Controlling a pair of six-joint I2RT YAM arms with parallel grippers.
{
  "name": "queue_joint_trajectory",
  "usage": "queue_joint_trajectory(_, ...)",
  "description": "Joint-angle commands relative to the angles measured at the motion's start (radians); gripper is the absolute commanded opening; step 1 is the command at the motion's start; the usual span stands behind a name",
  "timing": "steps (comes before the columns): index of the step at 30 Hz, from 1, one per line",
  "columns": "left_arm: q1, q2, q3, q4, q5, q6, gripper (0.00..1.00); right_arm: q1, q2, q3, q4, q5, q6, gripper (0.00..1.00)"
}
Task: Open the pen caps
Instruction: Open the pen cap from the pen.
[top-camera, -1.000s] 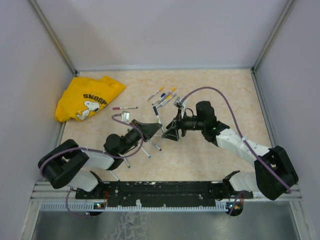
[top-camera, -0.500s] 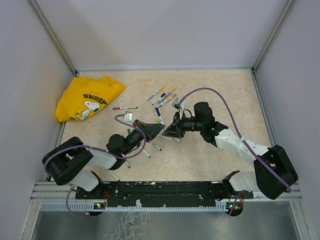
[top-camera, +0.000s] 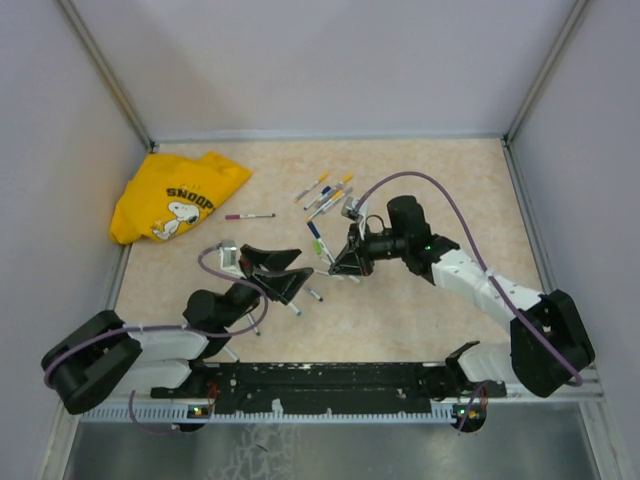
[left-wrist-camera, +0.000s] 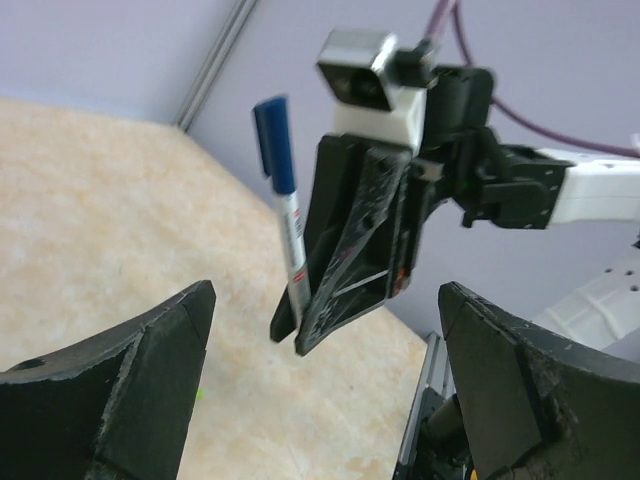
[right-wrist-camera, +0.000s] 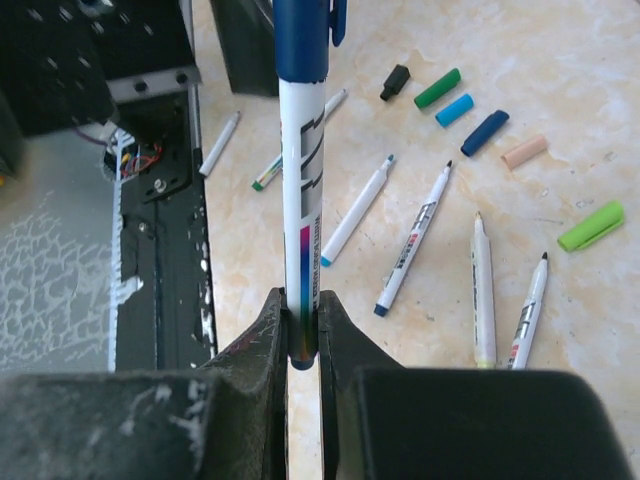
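Observation:
My right gripper (top-camera: 340, 263) (right-wrist-camera: 302, 345) is shut on the lower end of a white pen (right-wrist-camera: 302, 200) (left-wrist-camera: 292, 245). The pen stands upright above the table, and its dark blue cap (right-wrist-camera: 305, 35) (left-wrist-camera: 273, 140) (top-camera: 315, 231) is still on. My left gripper (top-camera: 300, 264) (left-wrist-camera: 325, 400) faces it a short way off. It is open wide with nothing between its fingers (left-wrist-camera: 150, 380). Several loose pen caps lie on the table: black (right-wrist-camera: 396, 82), green (right-wrist-camera: 437, 88), light blue (right-wrist-camera: 455, 109), dark blue (right-wrist-camera: 484, 132), peach (right-wrist-camera: 525, 152) and light green (right-wrist-camera: 591, 226).
Uncapped pens (right-wrist-camera: 413, 240) lie scattered under my right gripper. A cluster of capped pens (top-camera: 325, 193) lies further back, and a single pink-capped pen (top-camera: 250, 216) lies to their left. A yellow shirt (top-camera: 175, 195) is bunched at the back left. The black base rail (top-camera: 320, 385) runs along the near edge.
My right gripper has shut on the blue-capped pen. My left gripper has let go of it, opened wide and drawn back to the left.

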Motion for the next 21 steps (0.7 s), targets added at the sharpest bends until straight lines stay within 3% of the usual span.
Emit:
queue_joint_trajectory(1, 0.006, -0.144, -0.040, -0.059, 0.022, 0.110, 0.99, -0.022, 0.002, 0.064, -0.066, -0.073, -0.110, 0.00)
queue_joint_trajectory(11, 0.053, -0.462, -0.055, -0.385, 0.068, 0.208, 0.99, -0.034, 0.013, 0.087, -0.141, -0.129, -0.195, 0.00)
queue_joint_trajectory(21, 0.101, -0.509, -0.046, -0.458, 0.114, 0.254, 0.99, -0.034, 0.018, 0.093, -0.163, -0.150, -0.224, 0.00)
